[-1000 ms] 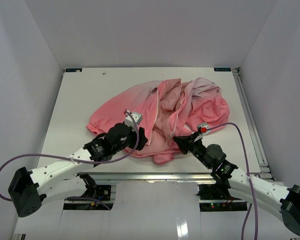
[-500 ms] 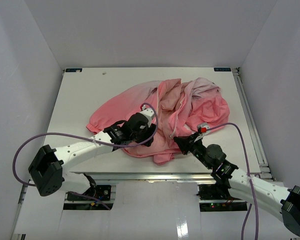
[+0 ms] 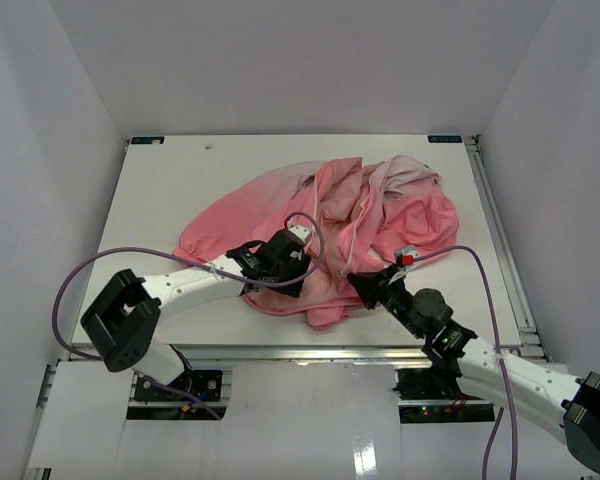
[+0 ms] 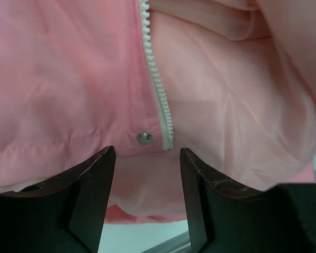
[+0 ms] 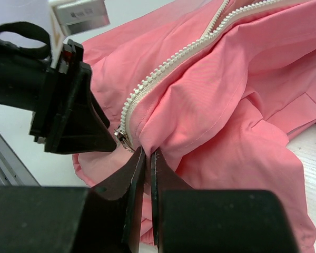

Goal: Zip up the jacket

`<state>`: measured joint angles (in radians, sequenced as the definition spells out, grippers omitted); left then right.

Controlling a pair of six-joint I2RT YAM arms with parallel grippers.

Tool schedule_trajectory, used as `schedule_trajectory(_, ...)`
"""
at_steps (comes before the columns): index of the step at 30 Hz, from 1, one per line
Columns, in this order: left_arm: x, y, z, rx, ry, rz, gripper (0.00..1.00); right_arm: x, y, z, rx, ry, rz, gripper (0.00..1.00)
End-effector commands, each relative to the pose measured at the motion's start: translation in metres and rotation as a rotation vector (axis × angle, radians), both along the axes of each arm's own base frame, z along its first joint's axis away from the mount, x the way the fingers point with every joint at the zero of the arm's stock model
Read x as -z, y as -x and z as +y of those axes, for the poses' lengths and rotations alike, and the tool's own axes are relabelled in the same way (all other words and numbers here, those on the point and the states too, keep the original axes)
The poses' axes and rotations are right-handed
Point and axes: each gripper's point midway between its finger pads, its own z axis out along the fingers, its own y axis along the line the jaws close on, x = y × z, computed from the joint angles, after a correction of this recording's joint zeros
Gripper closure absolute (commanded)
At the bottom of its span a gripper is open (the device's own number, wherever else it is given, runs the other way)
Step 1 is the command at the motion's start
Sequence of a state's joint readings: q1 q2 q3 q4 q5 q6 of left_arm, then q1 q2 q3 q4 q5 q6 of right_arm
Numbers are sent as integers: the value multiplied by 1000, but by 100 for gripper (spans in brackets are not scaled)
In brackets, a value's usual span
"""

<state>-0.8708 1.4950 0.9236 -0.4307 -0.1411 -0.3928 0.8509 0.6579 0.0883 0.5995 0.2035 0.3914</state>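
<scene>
The salmon-pink jacket (image 3: pixel 320 215) lies crumpled on the table's middle and right. In the left wrist view the jacket (image 4: pixel 63 79) fills the frame, with a white zipper edge (image 4: pixel 157 79) and a snap stud (image 4: pixel 143 138) just beyond my fingertips. My left gripper (image 4: pixel 147 158) is open over the jacket's near hem, nothing between its jaws; from above the left gripper (image 3: pixel 298 272) sits at that hem. My right gripper (image 5: pixel 148 153) is shut on a fold of the jacket (image 5: pixel 226 79) beside the zipper's lower end, where a metal slider (image 5: pixel 121 138) shows. From above, the right gripper (image 3: pixel 358 284) is at the hem's right.
The white table (image 3: pixel 160 190) lies bare left of the jacket. A metal rail (image 3: pixel 310 352) runs along the near edge and another (image 3: pixel 500 240) along the right side. Grey walls close in on three sides. The left gripper's black body (image 5: pixel 68 110) sits close to the right fingers.
My left arm has come down, bringing its open gripper onto the jacket's near hem close to the right gripper. The right arm and its grip have not moved.
</scene>
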Motion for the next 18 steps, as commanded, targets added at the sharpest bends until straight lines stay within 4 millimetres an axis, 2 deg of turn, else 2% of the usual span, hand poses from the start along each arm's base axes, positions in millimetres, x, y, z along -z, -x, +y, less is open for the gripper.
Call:
schedule_trajectory(1, 2, -18, 7, -40, -8, -45, 39, -23, -7, 0, 26, -34, -48, 92)
schedule_trajectory(6, -2, -19, 6, -11, 3, -53, 40, -22, -9, 1, 29, -25, -45, 92)
schedule_trajectory(10, -15, -20, 4, -6, 25, -67, 39, -22, -9, 2, 24, -21, -43, 92)
schedule_trajectory(12, -21, -18, 0, 27, 43, -71, 35, -21, -9, 2, 24, -21, -41, 92)
schedule_trajectory(18, -33, -16, -3, 78, 48, -64, 35, -14, -9, 3, 19, -17, -30, 92)
